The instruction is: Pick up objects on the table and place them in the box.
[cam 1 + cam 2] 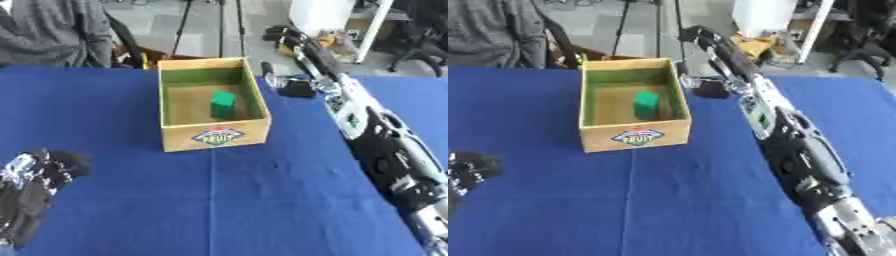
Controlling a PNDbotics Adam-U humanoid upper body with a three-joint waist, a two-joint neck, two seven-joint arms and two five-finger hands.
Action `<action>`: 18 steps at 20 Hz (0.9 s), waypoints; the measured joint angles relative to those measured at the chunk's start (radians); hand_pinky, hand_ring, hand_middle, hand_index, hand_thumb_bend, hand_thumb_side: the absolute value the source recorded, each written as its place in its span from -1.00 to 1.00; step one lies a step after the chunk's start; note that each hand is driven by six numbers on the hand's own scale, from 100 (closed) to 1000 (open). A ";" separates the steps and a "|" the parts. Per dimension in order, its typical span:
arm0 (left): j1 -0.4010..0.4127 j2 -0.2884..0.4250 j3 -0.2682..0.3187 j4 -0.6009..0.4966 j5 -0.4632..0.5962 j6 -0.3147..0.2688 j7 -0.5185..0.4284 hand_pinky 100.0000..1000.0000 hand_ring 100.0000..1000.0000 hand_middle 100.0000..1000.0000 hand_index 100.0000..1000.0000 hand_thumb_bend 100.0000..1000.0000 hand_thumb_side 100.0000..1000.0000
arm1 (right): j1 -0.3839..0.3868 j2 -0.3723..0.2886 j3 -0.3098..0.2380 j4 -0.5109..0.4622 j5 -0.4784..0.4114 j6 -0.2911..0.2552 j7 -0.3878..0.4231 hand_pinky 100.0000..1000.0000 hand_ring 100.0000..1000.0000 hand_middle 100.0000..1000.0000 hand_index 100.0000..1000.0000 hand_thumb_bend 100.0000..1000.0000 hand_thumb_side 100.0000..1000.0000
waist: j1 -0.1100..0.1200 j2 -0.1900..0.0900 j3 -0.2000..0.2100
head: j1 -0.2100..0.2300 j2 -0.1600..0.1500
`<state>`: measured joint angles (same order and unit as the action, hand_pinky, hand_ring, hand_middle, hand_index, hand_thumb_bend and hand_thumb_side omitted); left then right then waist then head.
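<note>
Right arm stretched long across the worktop [219, 200] toward 1 o'clock, ending in a hand whose dark thumb is just beside the box [214, 136] on its right, at the far right corner of the box. The right hand [702, 37] shows past the far edge of the blue cloth, its fingers beyond the dark thumb; cannot tell whether the fingers are curled or straight. Right arm is clearly the nearer one; left hand [35, 175] hovers at 8 o'clock near the lower-left corner, fingers look relaxed and holding nothing, well apart from the box. Box is wooden, open top, green inner walls, label on the near face, sits at 12 o'clock centre. Inside: one green block [222, 104], upright, toward the near right part of the floor.
</note>
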<state>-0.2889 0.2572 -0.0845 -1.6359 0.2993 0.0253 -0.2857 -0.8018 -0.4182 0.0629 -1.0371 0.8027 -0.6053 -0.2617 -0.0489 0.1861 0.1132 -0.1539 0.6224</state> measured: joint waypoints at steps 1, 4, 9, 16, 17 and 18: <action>0.002 0.004 0.008 0.000 0.000 -0.002 0.008 0.61 0.58 0.07 0.26 -0.36 1.00 | 0.025 0.009 0.007 -0.026 -0.016 0.002 -0.016 0.64 0.84 0.60 0.64 -1.00 0.44 | 0.000 0.000 -0.014 | 0.011 0.000; 0.008 0.010 0.027 0.000 -0.002 -0.008 0.027 0.61 0.58 0.07 0.26 -0.36 1.00 | 0.099 0.039 0.025 -0.103 -0.063 0.022 -0.052 0.60 0.82 0.54 0.59 -1.00 0.55 | -0.003 0.003 -0.046 | 0.040 -0.001; 0.016 0.022 0.049 0.000 -0.005 -0.014 0.052 0.61 0.58 0.07 0.26 -0.36 1.00 | 0.226 0.106 0.036 -0.215 -0.143 0.087 -0.047 0.56 0.78 0.48 0.53 -1.00 0.63 | -0.003 0.011 -0.084 | 0.076 -0.001; 0.027 0.025 0.062 0.000 -0.009 -0.017 0.068 0.61 0.58 0.07 0.26 -0.36 1.00 | 0.408 0.174 0.035 -0.356 -0.255 0.198 0.012 0.51 0.69 0.38 0.43 -1.00 0.75 | -0.004 0.012 -0.102 | 0.084 -0.001; 0.027 0.025 0.063 0.000 -0.009 -0.018 0.069 0.61 0.58 0.07 0.26 -0.36 1.00 | 0.433 0.184 0.033 -0.379 -0.272 0.214 0.020 0.51 0.69 0.37 0.42 -1.00 0.76 | -0.005 0.012 -0.102 | 0.084 -0.001; 0.029 0.025 0.064 0.000 -0.009 -0.018 0.070 0.61 0.58 0.07 0.26 -0.36 1.00 | 0.459 0.191 0.031 -0.403 -0.289 0.230 0.026 0.51 0.69 0.37 0.42 -1.00 0.76 | -0.005 0.012 -0.102 | 0.083 0.000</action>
<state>-0.2602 0.2825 -0.0208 -1.6363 0.2898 0.0071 -0.2158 -0.3433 -0.2268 0.0935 -1.4397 0.5138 -0.3756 -0.2357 -0.0542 0.1980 0.0112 -0.0707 0.6222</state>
